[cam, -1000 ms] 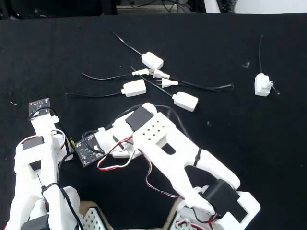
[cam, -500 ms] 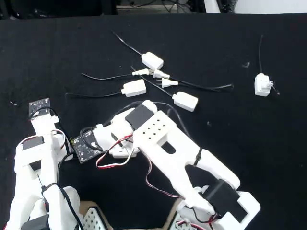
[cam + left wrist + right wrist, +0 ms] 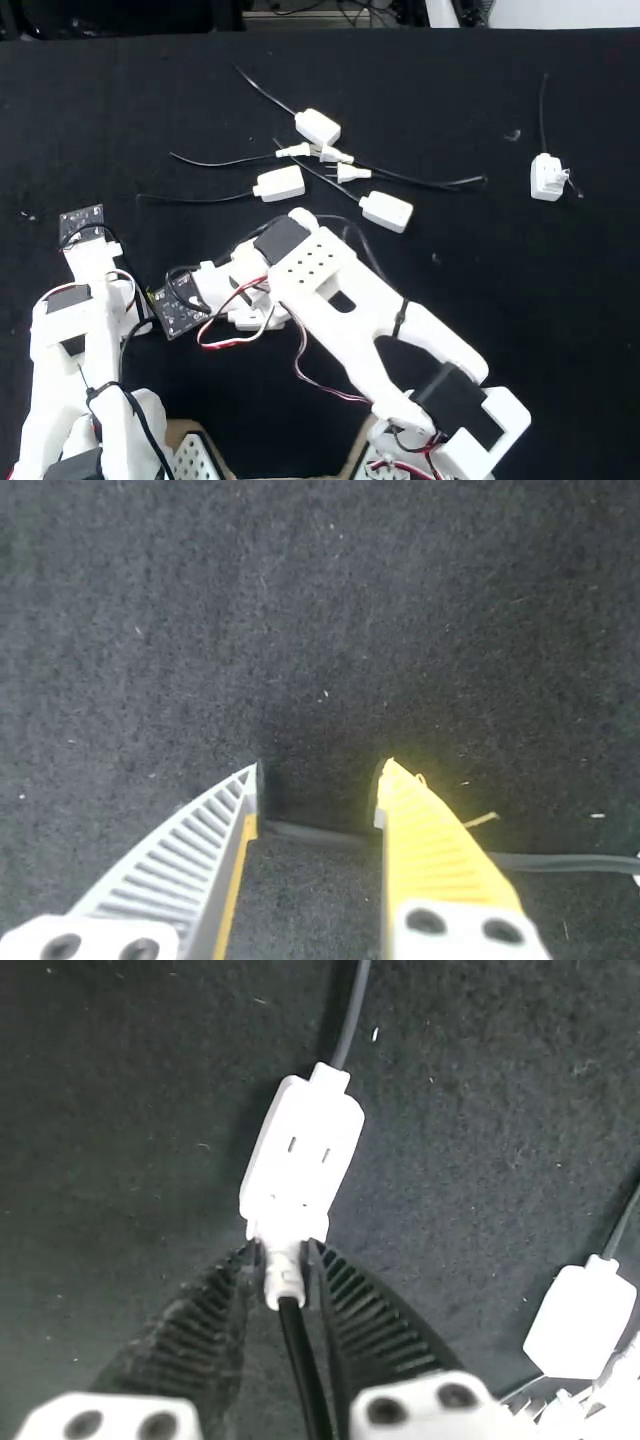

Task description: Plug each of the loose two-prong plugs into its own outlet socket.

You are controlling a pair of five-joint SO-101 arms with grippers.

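Note:
In the right wrist view my right gripper (image 3: 283,1255) is shut on a small white two-prong plug (image 3: 284,1272) with a black cable. The plug's front end meets a white outlet socket (image 3: 302,1150) lying on the black cloth. A second white socket (image 3: 583,1320) lies off to one side. From above, the right gripper (image 3: 240,300) sits low over the cloth, below the cluster of sockets (image 3: 279,184) and loose plugs (image 3: 337,155). My left gripper (image 3: 320,770) is open just above the cloth, with a thin black cable (image 3: 310,832) running between its fingers.
More white sockets lie at the back (image 3: 318,127), right of centre (image 3: 386,211) and far right (image 3: 546,177), each with a thin black cable. The left arm (image 3: 75,320) stands at the near left. Bare black cloth covers the far left and right of the table.
The right arm has shifted slightly to the left and away from the front edge, its wrist still low over the cloth. The left arm has not moved.

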